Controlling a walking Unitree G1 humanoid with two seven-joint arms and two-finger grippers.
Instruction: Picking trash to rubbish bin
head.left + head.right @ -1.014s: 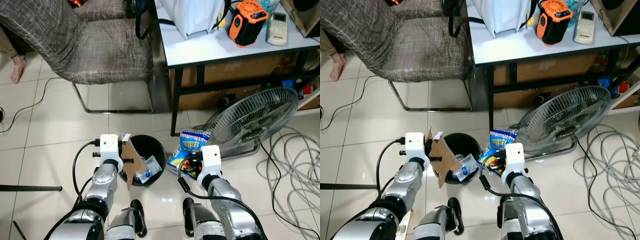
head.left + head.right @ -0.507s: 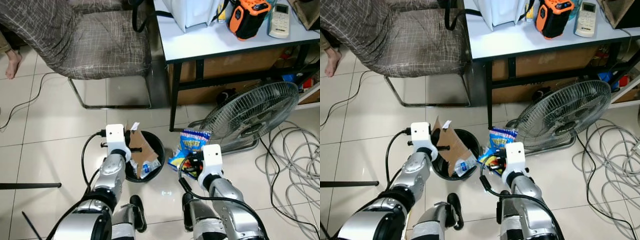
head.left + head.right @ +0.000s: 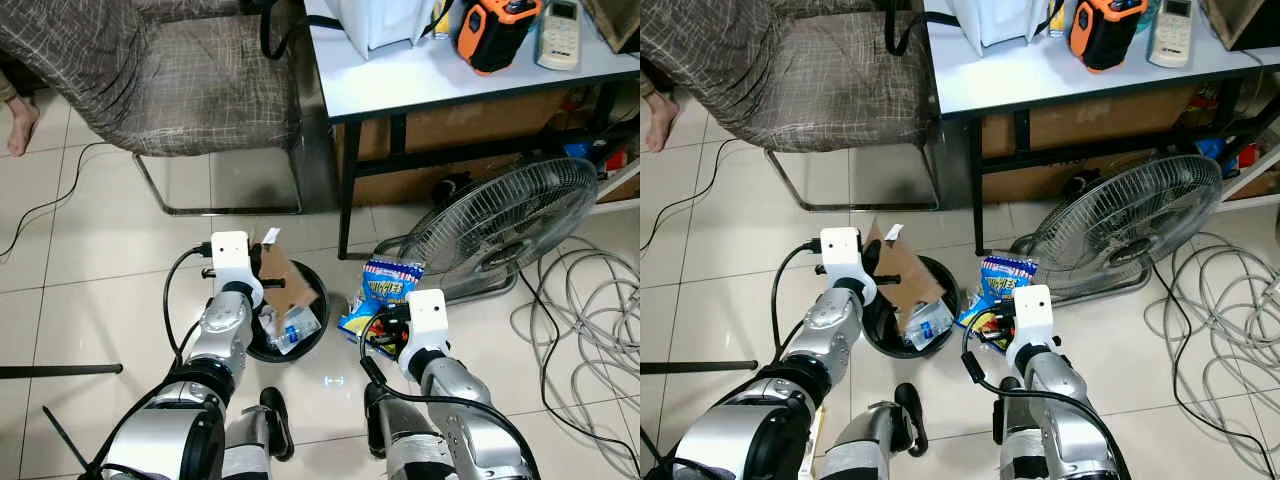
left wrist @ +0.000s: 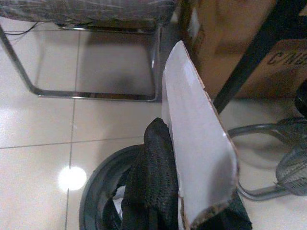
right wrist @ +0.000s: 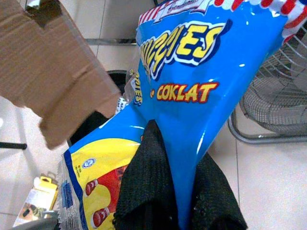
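The left gripper (image 4: 180,211) has its black fingers (image 4: 151,182) clenched on the lower edge of a cardboard piece (image 4: 196,143), one finger on each face; the far finger is mostly hidden behind the sheet. In the head views this cardboard piece stands tilted over the rim of the black rubbish bin (image 3: 312,335), its lower end in the air above the bin and its top corner carrying a small white tag. Inside the bin lie a crumpled plastic bottle (image 3: 293,330) and other items too small to identify. The right gripper (image 5: 175,201) has its fingers (image 5: 141,177) clamped on a blue snack bag (image 5: 192,81), gripping a fold near the lower part; the bag's top is cut off by the frame. In the head views the bag sits just beside the bin, between it and the floor fan (image 3: 500,225). Loose cables (image 3: 580,320) lie on the tiled floor past the fan. Above stands a bench (image 3: 420,85) carrying an orange device, and beside it a covered chair (image 3: 160,80).
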